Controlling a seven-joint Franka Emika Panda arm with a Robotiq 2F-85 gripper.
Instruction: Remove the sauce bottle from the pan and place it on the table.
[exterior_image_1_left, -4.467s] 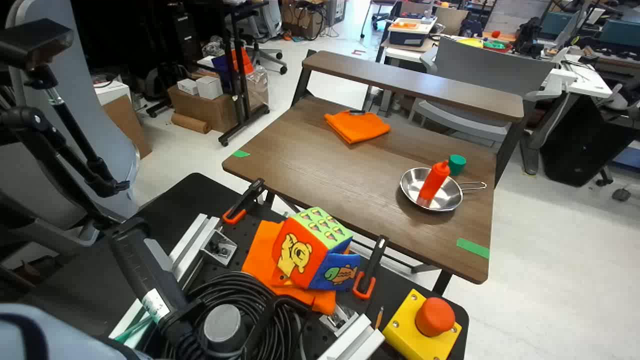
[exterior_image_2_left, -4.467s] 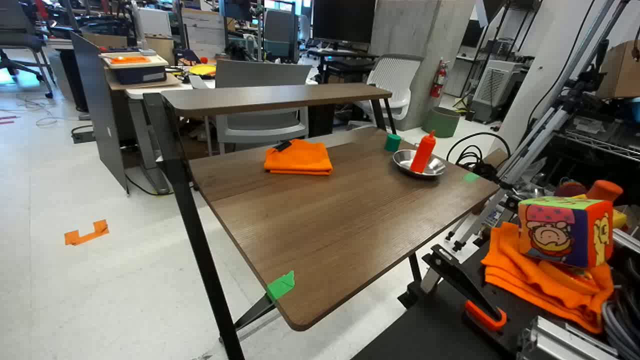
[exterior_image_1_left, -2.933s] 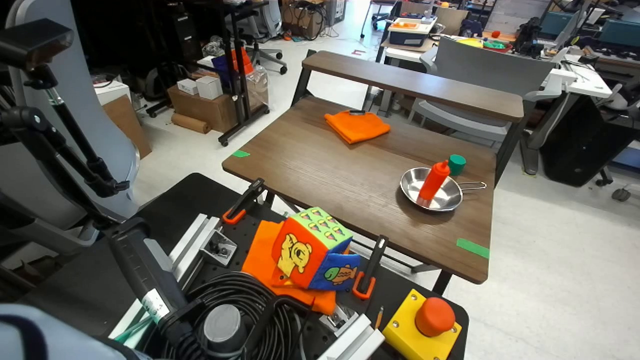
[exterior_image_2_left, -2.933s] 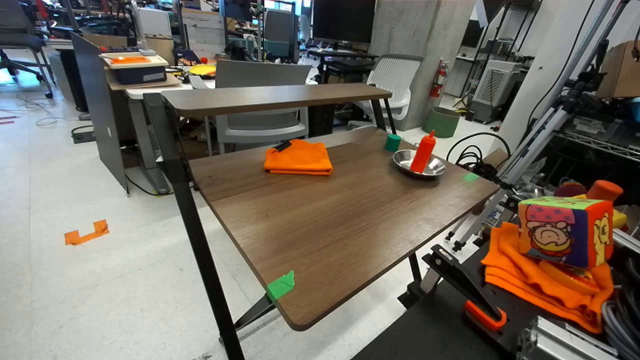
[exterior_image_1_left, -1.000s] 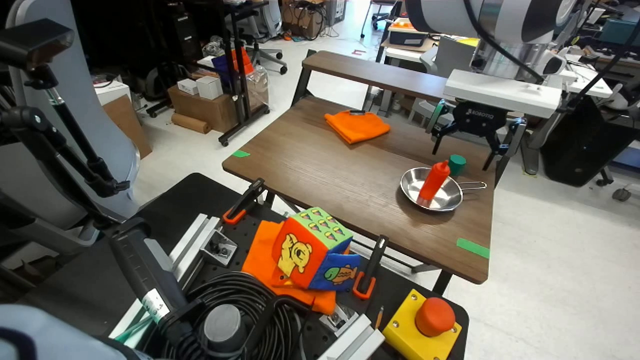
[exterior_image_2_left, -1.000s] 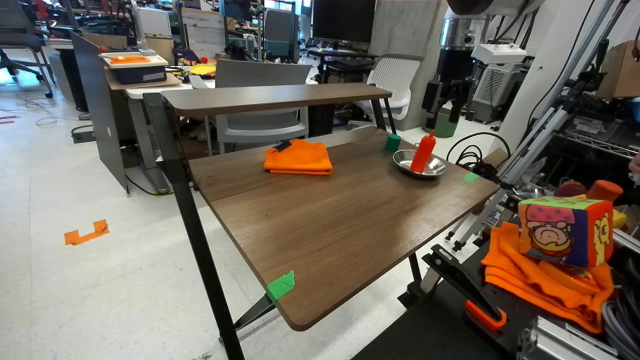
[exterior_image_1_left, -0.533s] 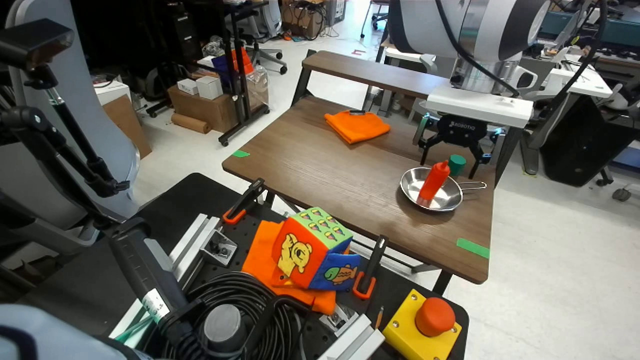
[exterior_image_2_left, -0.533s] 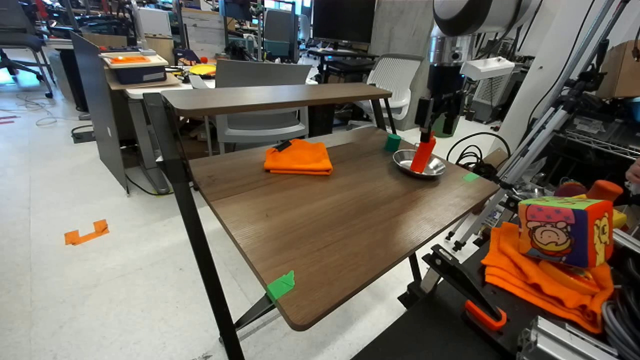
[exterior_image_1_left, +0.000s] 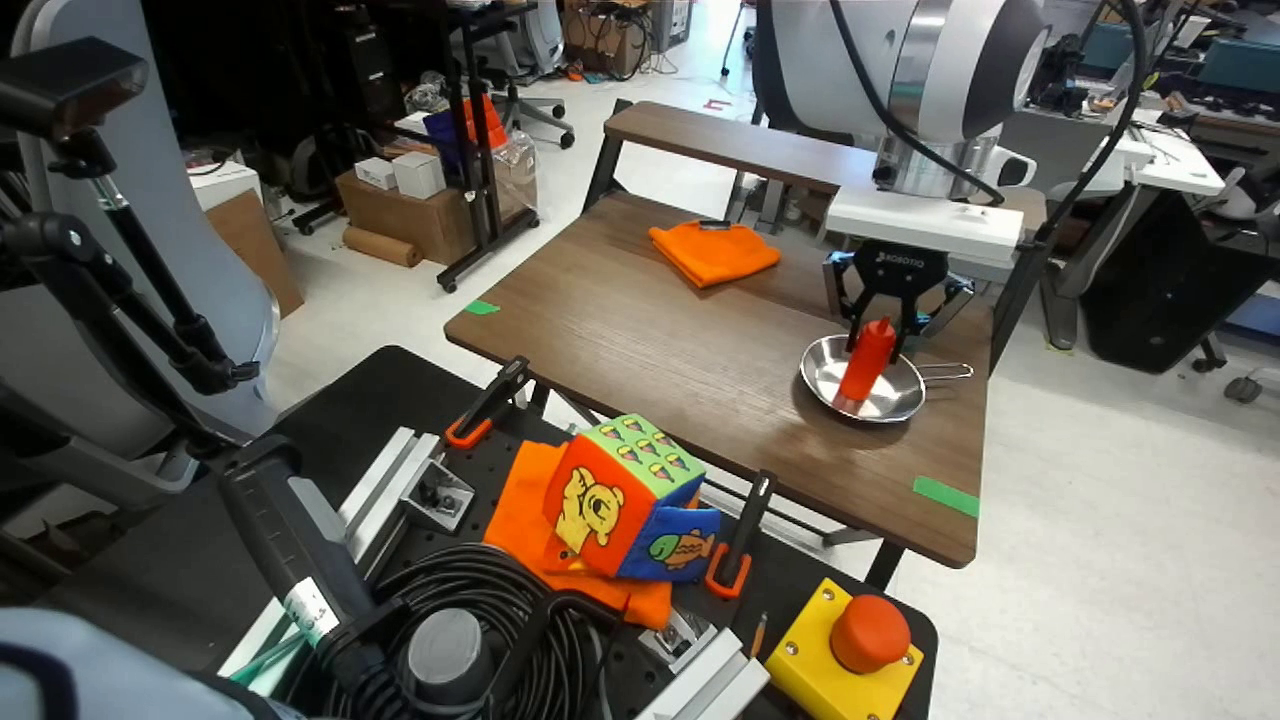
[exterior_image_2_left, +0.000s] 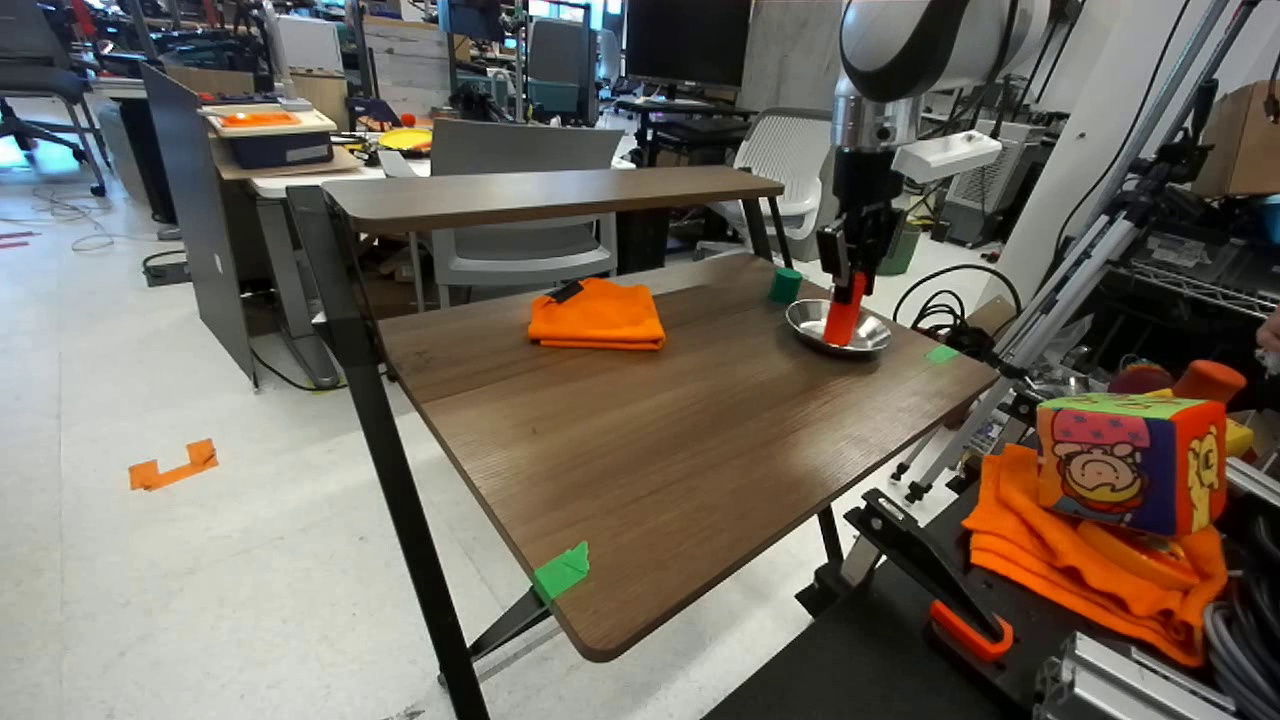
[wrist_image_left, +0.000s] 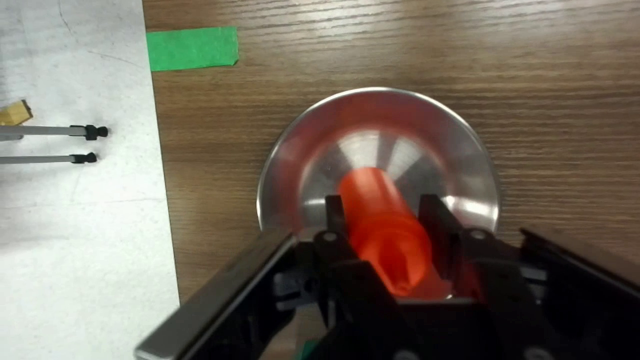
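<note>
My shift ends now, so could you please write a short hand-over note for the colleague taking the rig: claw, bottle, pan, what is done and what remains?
The claw appears closed on the sauce bottle from both sides; how firm the grip is cannot be told.
The sauce bottle stands inside the pan, with no visible gap beneath; the pan rests on the table.
A green cylinder stands near the pan.
Done: the claw is in place at the sauce bottle.
Left: raise the sauce bottle out of the pan, set it on the table, release it.
</note>
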